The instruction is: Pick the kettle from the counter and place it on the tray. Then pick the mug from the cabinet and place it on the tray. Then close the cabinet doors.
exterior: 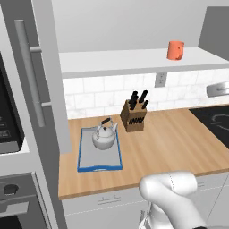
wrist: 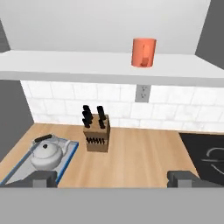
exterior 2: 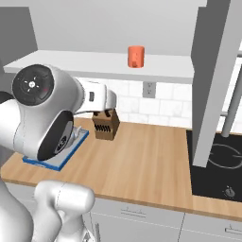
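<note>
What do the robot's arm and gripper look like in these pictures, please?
The arm is glossy white with rounded, bulbous link shells and dark grey joint faces. One round dark joint cap carries a small white centre mark and a red dot. A white elbow shell shows in the left base view. The gripper ends in two small dark grey, blocky fingertips. No cables show.

Kettle [wrist: 45, 154] on tray [wrist: 65, 162]; orange mug [wrist: 143, 52] on cabinet shelf [wrist: 87, 65] above.

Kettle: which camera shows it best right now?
The left base view: the kettle sits whole and unobstructed on the tray. In the hand view the kettle lies low in the corner. In the right base view the arm hides most of it and part of the tray.
</note>
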Motion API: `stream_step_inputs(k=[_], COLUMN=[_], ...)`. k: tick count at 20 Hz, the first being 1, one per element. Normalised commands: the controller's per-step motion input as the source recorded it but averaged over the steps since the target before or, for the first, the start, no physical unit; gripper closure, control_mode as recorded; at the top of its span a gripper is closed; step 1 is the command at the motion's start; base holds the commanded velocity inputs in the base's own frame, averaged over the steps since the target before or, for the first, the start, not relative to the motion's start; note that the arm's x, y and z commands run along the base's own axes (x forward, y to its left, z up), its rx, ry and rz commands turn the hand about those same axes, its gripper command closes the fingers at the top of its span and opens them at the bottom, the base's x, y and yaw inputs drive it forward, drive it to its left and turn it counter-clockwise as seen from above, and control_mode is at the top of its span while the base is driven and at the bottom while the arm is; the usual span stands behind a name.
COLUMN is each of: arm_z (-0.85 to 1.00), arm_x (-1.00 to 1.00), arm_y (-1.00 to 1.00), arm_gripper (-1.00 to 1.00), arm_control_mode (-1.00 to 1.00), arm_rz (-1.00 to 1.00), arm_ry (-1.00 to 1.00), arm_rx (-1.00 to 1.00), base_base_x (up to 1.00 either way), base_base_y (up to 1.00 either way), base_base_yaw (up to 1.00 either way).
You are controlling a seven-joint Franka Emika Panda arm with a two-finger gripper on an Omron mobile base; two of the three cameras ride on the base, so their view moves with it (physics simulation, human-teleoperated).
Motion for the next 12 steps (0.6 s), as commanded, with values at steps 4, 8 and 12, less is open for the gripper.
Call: stream_step_inputs(k=[4,8,12], arm_z=[0.52,0.39,0.01], arm_x=[0.14,0.21,0.31], arm_y=[0.00,0.00,-0.04], arm_gripper=[-1.00,-1.00,-1.00], arm_control_mode=[-1.00,-1.00,-1.00], arm_rz=[-0.05,-0.02,0.00], arm_ry=[-0.02,0.15,0.11], arm_rx=[-0.05,-0.02,0.00], base_base_x=[0.00,0.00,0.00], base_base_y=[0.00,0.00,0.00], base_base_yaw=[0.00,0.00,0.00])
